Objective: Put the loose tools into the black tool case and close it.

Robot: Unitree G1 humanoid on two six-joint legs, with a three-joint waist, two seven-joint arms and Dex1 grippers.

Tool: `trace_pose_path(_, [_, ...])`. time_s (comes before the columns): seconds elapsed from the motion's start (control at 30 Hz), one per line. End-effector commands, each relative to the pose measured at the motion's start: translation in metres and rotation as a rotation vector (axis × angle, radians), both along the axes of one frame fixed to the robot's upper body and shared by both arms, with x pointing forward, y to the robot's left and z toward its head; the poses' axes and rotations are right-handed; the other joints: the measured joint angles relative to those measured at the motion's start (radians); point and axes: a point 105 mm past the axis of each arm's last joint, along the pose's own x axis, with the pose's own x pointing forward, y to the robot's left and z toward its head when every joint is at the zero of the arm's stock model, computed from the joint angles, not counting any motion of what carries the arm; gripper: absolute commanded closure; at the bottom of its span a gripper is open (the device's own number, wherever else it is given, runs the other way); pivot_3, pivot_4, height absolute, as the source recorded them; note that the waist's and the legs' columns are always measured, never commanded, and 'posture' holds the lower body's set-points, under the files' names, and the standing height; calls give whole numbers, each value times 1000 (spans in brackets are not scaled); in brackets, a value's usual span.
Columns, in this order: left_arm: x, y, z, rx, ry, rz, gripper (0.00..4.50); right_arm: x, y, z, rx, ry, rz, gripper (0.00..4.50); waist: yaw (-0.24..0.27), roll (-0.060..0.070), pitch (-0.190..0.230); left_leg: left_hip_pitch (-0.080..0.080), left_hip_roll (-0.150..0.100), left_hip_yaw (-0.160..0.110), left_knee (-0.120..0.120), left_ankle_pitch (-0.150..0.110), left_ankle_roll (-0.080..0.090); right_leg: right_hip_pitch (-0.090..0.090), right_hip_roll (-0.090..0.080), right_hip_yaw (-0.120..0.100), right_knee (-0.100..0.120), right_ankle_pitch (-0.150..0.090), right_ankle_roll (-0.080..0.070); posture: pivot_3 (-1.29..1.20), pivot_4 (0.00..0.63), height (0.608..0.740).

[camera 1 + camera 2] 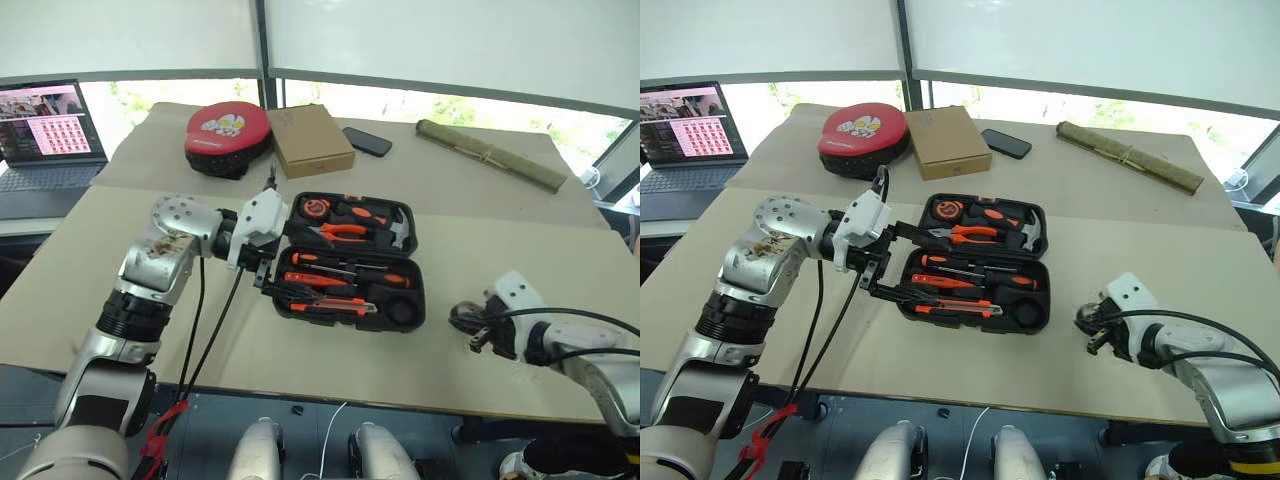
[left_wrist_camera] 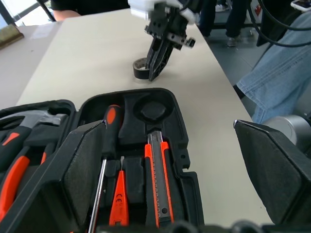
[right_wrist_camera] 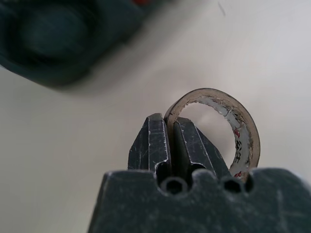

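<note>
The black tool case [image 1: 412,268] lies open in the middle of the table, with an orange-and-black screwdriver [image 2: 110,131] and the utility knife [image 2: 156,171] in its near half. A round recess [image 2: 151,108] in that half is empty. My left gripper [image 1: 268,262] is open, and its fingers [image 2: 82,165] straddle the case's left end without holding anything. To the right of the case, my right gripper [image 3: 170,119] is shut on the wall of the small tape roll [image 3: 249,131], which sits low over the table [image 1: 520,250].
A laptop [image 1: 50,135] stands at the far left. Along the back are a round red-and-black pad [image 1: 228,132], a cardboard box [image 1: 312,140], a black phone [image 1: 367,141] and a long olive bundle [image 1: 490,155]. A person's jeans [image 2: 277,73] show beyond the table's right side.
</note>
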Motion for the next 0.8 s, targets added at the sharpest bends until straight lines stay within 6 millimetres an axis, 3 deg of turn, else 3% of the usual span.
trace_pose_path(0.03, [-9,-2,1,17,-27,-44,0,-6,39,34,29,-90,182,4427,-1,0,0,0,0,0,0,0,0,0,0,0,0,0,0,0,150,740])
trace_pose_path(0.17, [-12,-2,-6,39,-41,-54,0,-4,63,34,-28,-79,260,4427,-1,0,0,0,0,0,-1,0,0,0,0,-1,0,0,0,0,150,740])
trace_pose_path(0.47, [-7,8,-12,36,-44,-15,0,-3,62,15,-129,0,264,4427,13,0,0,-2,0,1,0,0,0,-2,-1,-1,-1,0,0,0,150,740])
trace_pose_path(0.8, [-5,7,-12,29,-57,-5,0,-7,68,14,-118,9,281,1045,13,0,0,-2,0,1,0,0,0,-2,0,-1,0,0,0,0,150,740])
